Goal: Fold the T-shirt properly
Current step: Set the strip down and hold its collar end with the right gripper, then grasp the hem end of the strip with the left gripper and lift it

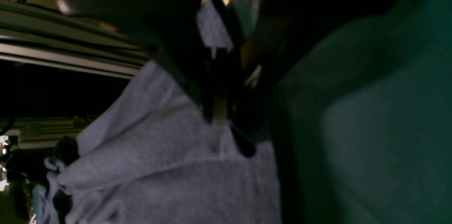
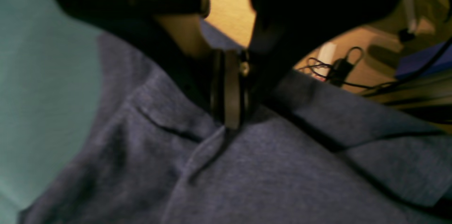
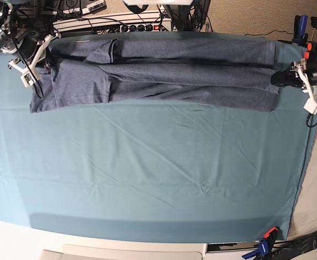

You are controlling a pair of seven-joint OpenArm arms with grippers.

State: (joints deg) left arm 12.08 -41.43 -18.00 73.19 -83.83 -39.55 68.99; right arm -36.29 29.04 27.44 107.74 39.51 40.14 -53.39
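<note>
Both wrist views blurred, you can't read T-shirt (image 2: 268,167) weave or any lettering; shirt cut off at 6 o'clock edge there. Left gripper (image 1: 220,111) pads dark, smeared, fabric edge lost between them. Base view: right gripper (image 3: 46,64) too small, half hidden behind cables at 10 o'clock

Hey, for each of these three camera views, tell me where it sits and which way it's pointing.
Left wrist: rides the arm, looks along the shut left gripper pinching the T-shirt.
Right wrist: same mounting, looks along the shut right gripper on the fabric.
Base: overhead, looking down at the teal table cloth; both grippers show at the sides.
Shared: all see the stretched shirt.
</note>
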